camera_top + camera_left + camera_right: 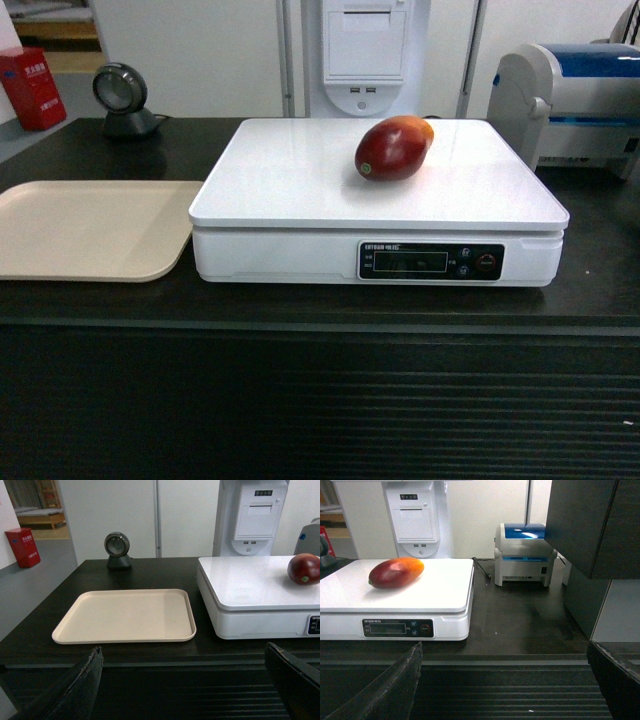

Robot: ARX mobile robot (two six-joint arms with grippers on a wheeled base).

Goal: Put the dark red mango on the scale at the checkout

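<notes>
With the dark red mango (394, 147) already resting right of centre on the scale (300, 185) atop the checkout (320, 400), I'd keep both empty, spread grippers, left gripper (185, 680) and right gripper (505, 680), low and clear.

Head view: neither arm nor gripper appears. The beige tray (90, 228) is cut off by the left frame edge; the grey-and-blue printer (575, 100) by the right edge. The red box (30, 87) at upper left is partly cropped, its lettering illegible. Text on the scale's (380, 190) display panel (431, 261) is too small to read.

Left wrist view: the dark red mango (304, 569) and scale run off the right edge. Only two dark fingertips (85, 680) of the left gripper (187, 680) show, at the bottom corners.

Right wrist view: the right gripper (512, 680) likewise shows only cropped fingertips at the bottom corners.
</notes>
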